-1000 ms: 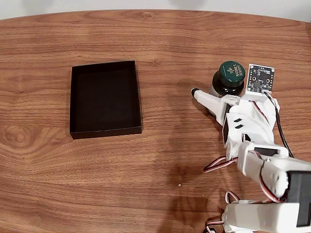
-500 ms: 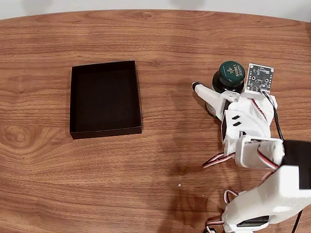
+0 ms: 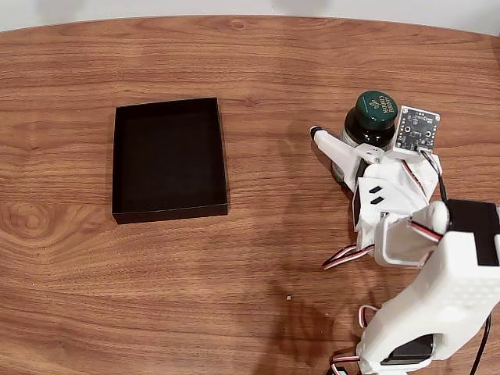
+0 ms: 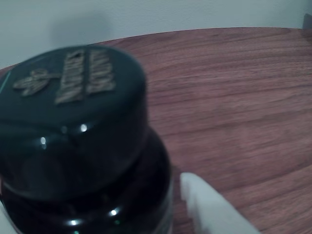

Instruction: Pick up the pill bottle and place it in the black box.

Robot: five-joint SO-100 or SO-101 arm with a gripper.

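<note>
Pincer (image 3: pixel 337 152) round pill bottle (image 3: pixel 373 116); black box (image 3: pixel 169 158) well left.

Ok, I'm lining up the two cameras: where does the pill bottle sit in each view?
Fixed view: the pill bottle stands right of centre, by the gripper.
Wrist view: the pill bottle is at left, very close and blurred.
Shared landmark: its embossed green cap.

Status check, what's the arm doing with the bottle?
Gripper open around the pill bottle. Bottle upright on table. Black box sits left in fixed view, wood between them bare.
</note>
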